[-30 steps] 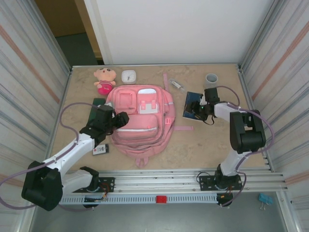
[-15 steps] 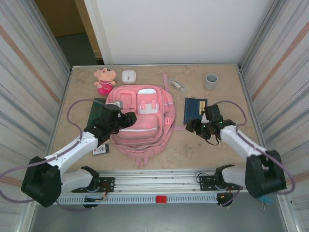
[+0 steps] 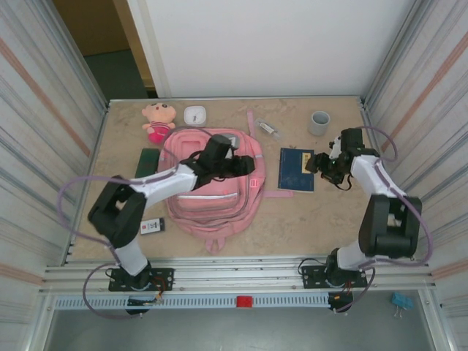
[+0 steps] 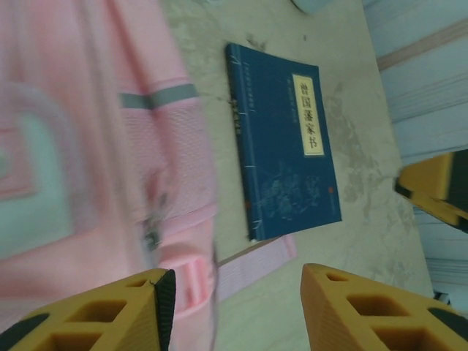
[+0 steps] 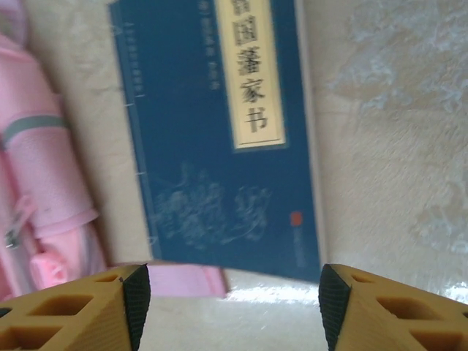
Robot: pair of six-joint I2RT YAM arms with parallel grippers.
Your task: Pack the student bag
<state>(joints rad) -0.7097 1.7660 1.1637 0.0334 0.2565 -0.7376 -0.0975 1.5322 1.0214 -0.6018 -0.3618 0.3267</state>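
Book (image 3: 296, 169) just R of student bag (image 3: 212, 208), cup (image 3: 319, 122) behind book, doll (image 3: 158, 121) behind-L; strap (image 3: 278, 194) maybe touching book.

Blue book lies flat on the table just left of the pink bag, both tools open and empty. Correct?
No: the blue book lies just right of the student bag, as the top external view shows. It is flat on the table; left tool and right tool are open and empty.

Left claw (image 3: 246, 165) hangs over the upper half of the pink student bag (image 3: 212, 208) on the bench (image 3: 322, 216). Right of the bag lies a blue book (image 3: 295, 170), the right claw (image 3: 322, 162) seemingly at its far edge.
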